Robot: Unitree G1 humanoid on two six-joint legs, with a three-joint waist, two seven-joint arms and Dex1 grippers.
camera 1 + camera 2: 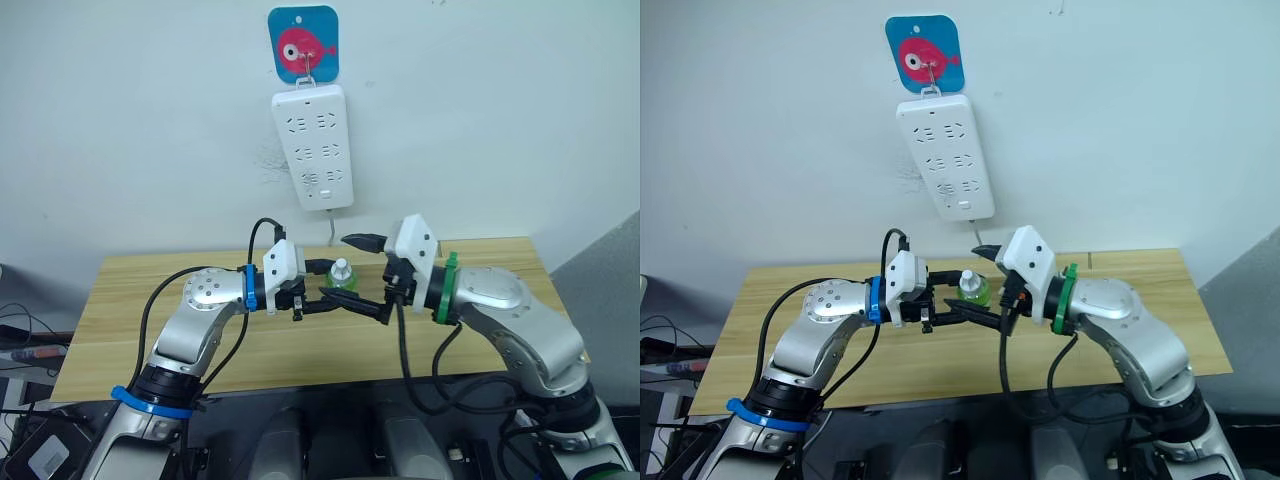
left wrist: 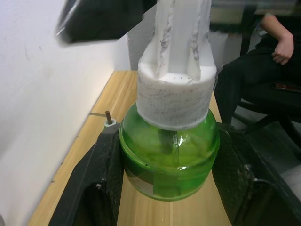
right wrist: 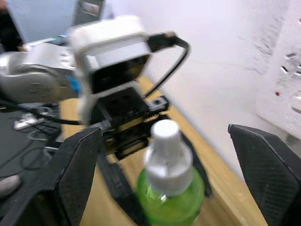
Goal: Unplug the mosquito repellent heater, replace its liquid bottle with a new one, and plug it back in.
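Overhead, power strip point(image 1: 314, 146) on wall; left end effector point(image 1: 322, 297) pinching green bottle point(image 1: 341, 275), right end effector point(image 1: 372, 278) spread.

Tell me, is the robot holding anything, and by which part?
Yes: the left tool clamps the green bottle around its round body. The right tool stands open around its white cap.

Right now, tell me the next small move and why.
Probably close the right gripper on the white cap. The left gripper already clamps the green bottle by its body, while the right's fingers stand open either side of the cap, so unscrewing looks next.
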